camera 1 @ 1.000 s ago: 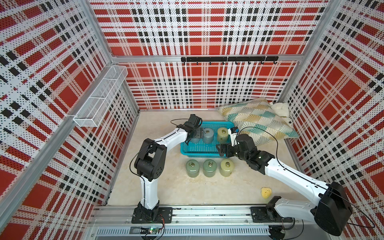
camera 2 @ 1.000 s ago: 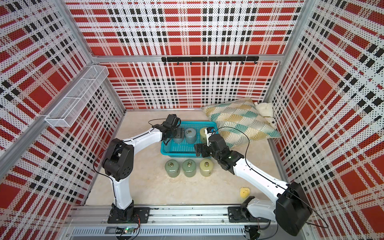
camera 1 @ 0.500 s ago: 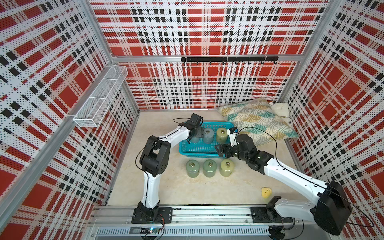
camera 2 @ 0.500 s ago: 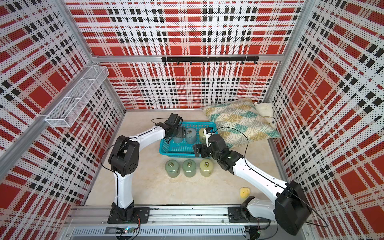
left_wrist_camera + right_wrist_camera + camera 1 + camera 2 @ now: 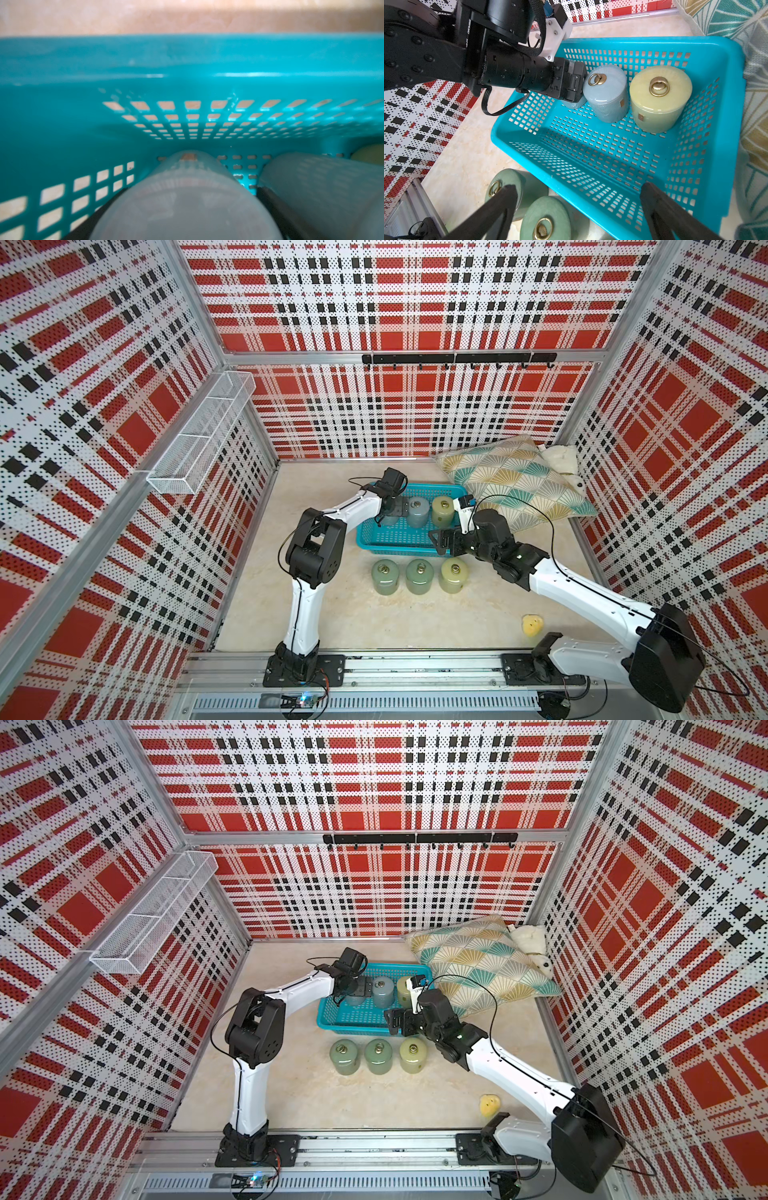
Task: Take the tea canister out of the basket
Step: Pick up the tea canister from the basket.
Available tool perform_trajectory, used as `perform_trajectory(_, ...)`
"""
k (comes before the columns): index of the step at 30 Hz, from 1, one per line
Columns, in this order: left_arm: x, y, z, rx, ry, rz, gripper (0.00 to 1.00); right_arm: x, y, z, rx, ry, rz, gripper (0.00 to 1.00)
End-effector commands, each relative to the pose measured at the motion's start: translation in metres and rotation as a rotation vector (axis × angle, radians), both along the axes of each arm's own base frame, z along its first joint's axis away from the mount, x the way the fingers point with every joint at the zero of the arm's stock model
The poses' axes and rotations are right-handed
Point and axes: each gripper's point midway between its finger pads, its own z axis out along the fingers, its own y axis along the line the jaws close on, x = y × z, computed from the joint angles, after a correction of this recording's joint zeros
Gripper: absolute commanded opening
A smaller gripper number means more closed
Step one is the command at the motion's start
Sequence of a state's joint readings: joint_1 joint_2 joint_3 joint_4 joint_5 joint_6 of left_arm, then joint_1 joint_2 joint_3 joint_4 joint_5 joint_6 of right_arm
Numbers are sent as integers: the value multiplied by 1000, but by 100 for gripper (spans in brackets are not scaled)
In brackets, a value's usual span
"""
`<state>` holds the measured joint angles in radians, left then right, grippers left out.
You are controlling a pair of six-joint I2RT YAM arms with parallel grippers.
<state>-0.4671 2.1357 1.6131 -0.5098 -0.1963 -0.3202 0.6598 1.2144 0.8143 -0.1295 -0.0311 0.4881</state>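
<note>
Nearest, a row of three green canisters [image 5: 419, 576] stands on the floor just outside the basket [image 5: 390, 548]. The right gripper [image 5: 437, 542] hovers at the basket's near rim, jaws wide, empty. Along the far wall stand three more: a yellow-green canister [image 5: 442, 510], a blue-grey canister [image 5: 417, 512], and the tea canister [image 5: 187, 197] — straddled by the left gripper [image 5: 395, 511], jaws apart on either side.

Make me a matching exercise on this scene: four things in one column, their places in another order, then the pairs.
1. grey-blue round canister with brass ring
2. white wire-mesh rack
3. small yellow soft toy
4. black hook rail

A. back wall
B. floor by right arm's base
C. inside turquoise plastic basket
D. side wall

Pairs: 1-C, 2-D, 3-B, 4-A
</note>
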Motion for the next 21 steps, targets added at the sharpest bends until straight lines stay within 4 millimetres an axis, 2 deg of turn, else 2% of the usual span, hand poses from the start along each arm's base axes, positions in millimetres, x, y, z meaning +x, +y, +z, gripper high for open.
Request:
perform_trajectory(1, 2, 18, -13, 61, 30, 24, 98, 0, 0, 5, 19, -17, 2, 100)
perform_trajectory(5, 3, 18, -11, 61, 26, 24, 97, 0, 1, 4, 20, -11, 7, 100)
perform_trajectory(10, 3, 14, 1, 75, -7, 19, 82, 0, 3, 0, 19, 1, 12, 100)
perform_trajectory(16, -2, -3, 18, 92, -53, -5, 82, 0, 7, -3, 25, 12, 25, 100)
perform_trajectory(21, -7, -11, 43, 56, -86, -8, 80, -1, 8, -2, 34, 11, 35, 100)
